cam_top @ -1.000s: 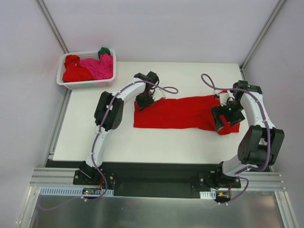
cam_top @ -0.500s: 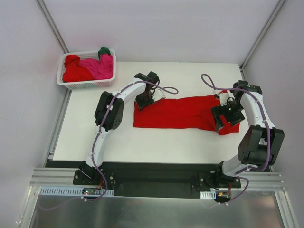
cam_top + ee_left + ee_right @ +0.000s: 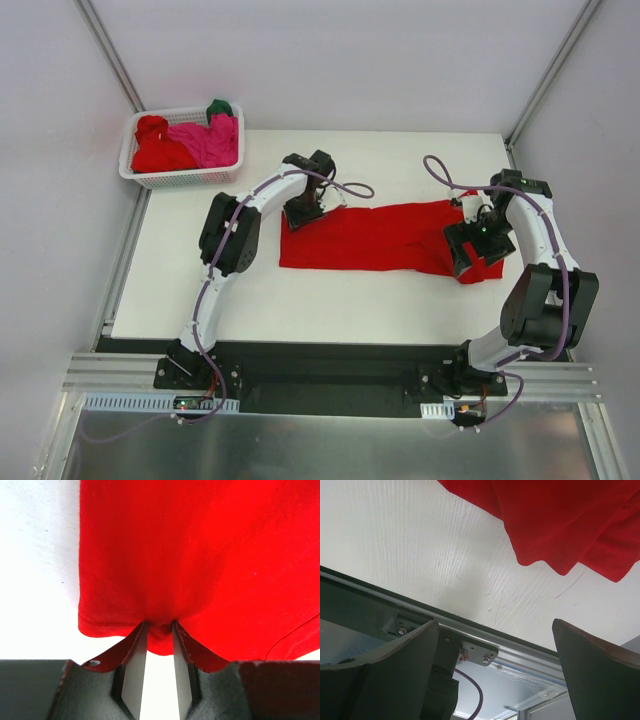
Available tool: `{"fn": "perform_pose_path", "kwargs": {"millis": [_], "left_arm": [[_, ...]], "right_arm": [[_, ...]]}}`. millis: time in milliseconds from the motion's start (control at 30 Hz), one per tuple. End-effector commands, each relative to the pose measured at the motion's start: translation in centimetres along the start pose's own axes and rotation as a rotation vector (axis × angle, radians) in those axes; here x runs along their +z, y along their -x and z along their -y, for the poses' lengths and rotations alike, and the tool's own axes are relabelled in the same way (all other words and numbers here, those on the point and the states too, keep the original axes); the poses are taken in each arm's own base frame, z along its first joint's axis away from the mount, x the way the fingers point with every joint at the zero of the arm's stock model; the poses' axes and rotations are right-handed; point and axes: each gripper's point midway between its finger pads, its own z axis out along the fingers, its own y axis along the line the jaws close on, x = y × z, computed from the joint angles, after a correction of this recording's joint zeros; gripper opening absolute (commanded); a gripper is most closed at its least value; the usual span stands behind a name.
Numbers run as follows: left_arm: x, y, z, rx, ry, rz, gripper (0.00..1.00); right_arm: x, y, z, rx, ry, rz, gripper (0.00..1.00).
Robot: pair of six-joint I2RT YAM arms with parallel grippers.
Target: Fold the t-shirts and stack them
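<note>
T-shirts: we are counting one red t-shirt (image 3: 370, 238) (image 3: 200, 555) lying spread on the table (image 3: 400, 300).
Basket (image 3: 185, 181), far left: we are counting one magenta-pink shirt (image 3: 212, 140), one dark green shirt (image 3: 220, 106), and red cloth (image 3: 160, 150) whose number we cannot tell.
Left gripper (image 3: 303, 213) (image 3: 159, 630): fingers are resting part open on the red t-shirt's edge at its left end.
Right gripper (image 3: 470, 250) (image 3: 495, 625): fingers are standing wide apart by its right end, holding nothing.

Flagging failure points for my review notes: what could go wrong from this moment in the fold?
1. The left hand only rests part open on the hem of the red t-shirt, so the cloth could slip out when pulled.
2. The right hand is open and holds nothing; a one-sided pull might drag or bunch the shirt instead of folding it.
</note>
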Motion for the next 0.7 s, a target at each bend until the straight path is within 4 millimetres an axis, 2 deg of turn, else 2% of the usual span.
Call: {"fn": "perform_pose_path", "kwargs": {"millis": [0, 300, 400, 667], "left_arm": [[-2.82, 0.47, -1.0, 0.006, 0.054, 0.028, 0.27], [-2.87, 0.45, -0.89, -0.001, 0.051, 0.03, 0.25], [-2.74, 0.26, -0.8, -0.003, 0.049, 0.022, 0.19], [-2.93, 0.2, -0.81, -0.009, 0.053, 0.023, 0.18]], "right_arm": [[-0.73, 0.04, -0.42, 0.008, 0.003, 0.028, 1.0], [-0.62, 0.17, -0.39, 0.009, 0.006, 0.028, 1.0], [-0.62, 0.17, -0.39, 0.009, 0.006, 0.028, 1.0], [-0.48, 0.05, -0.5, 0.01, 0.011, 0.026, 1.0]]}}
